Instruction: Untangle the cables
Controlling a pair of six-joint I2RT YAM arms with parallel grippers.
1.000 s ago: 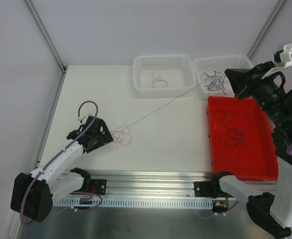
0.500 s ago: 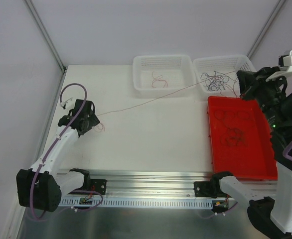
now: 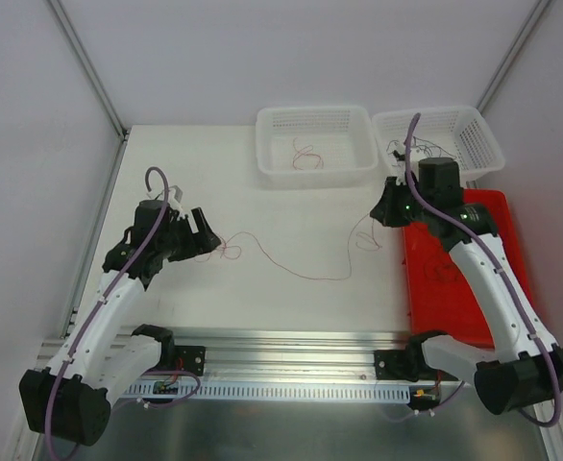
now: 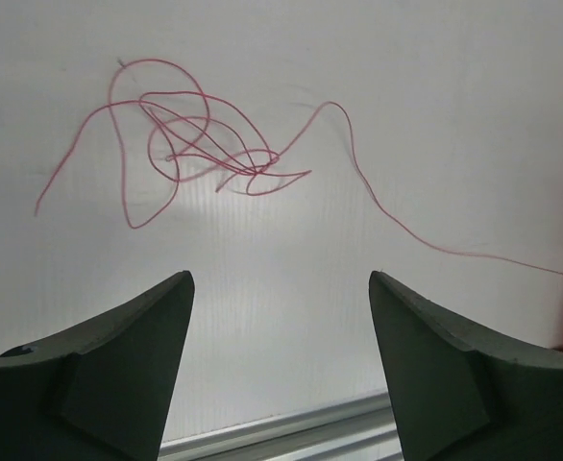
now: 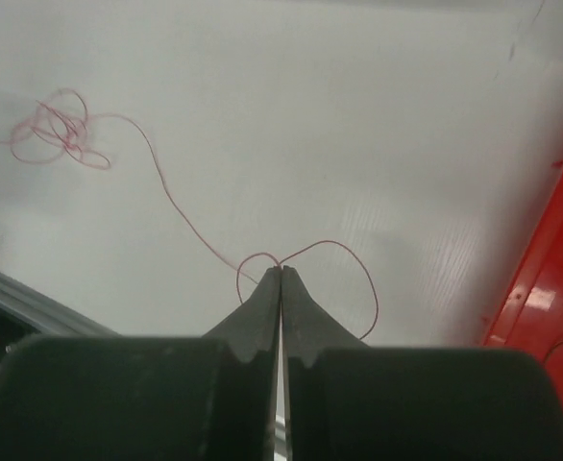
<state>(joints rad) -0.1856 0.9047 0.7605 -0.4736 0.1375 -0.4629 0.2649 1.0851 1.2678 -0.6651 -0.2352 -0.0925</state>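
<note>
A thin red cable (image 3: 230, 252) lies slack on the white table, curled in loops at its left end and running right to my right gripper. My left gripper (image 3: 208, 241) is open and empty just left of the curl. In the left wrist view the curl (image 4: 195, 144) lies ahead of the open gripper (image 4: 281, 288). My right gripper (image 3: 383, 209) is shut on the red cable's right end beside the red tray. In the right wrist view the gripper (image 5: 281, 268) pinches the cable, with small loops (image 5: 344, 279) on either side and the far curl (image 5: 56, 134) at upper left.
A white basket (image 3: 265, 144) at the back holds a red cable (image 3: 307, 156). A second white basket (image 3: 483, 144) to its right holds several dark cables (image 3: 435, 149). The red tray (image 3: 493, 206) on the right holds more cables. An aluminium rail (image 3: 291, 341) runs along the near edge.
The red cable was stretched taut from my right gripper and now lies slack on the table. My left gripper has stayed open. My right arm moved down and left from the baskets.
</note>
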